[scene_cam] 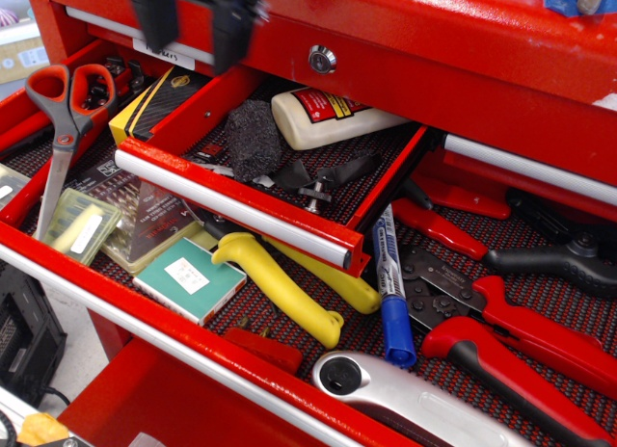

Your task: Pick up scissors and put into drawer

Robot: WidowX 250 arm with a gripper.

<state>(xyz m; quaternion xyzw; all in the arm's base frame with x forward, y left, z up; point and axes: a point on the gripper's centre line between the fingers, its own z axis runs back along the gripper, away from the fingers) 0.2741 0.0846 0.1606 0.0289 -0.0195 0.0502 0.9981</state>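
Nothing of the task done yet, judging from how things lie. Scissors (64,119) lying at about ten o'clock in the frame, in the wide lower drawer (540,302), handles up toward eleven, blades pointing down toward seven over a clear plastic case (79,225). Not gripped, not touched by anything.

Gripper (193,28) hanging at the top edge, around eleven to twelve o'clock, blurred by motion. Fingers (156,18) spread, with a clear gap between them and nothing held. Well apart from the scissors, which sit lower and off toward nine o'clock from it.

Drawer (231,201) pulled out at centre frame, silver pull bar across its front, black mesh liner inside. Already open, so no opening step needed. Partly filled: a dark stone-like lump (253,137), a white glue bottle (333,115) at one o'clock of the lump, small dark hardware near the front.

Left to do, as a judgement: bring the spread fingers down over the scissors, close on them, lift clear of the case and drawer wall, carry toward three o'clock, and release over a free patch of liner. Whole pick and whole place outstanding.
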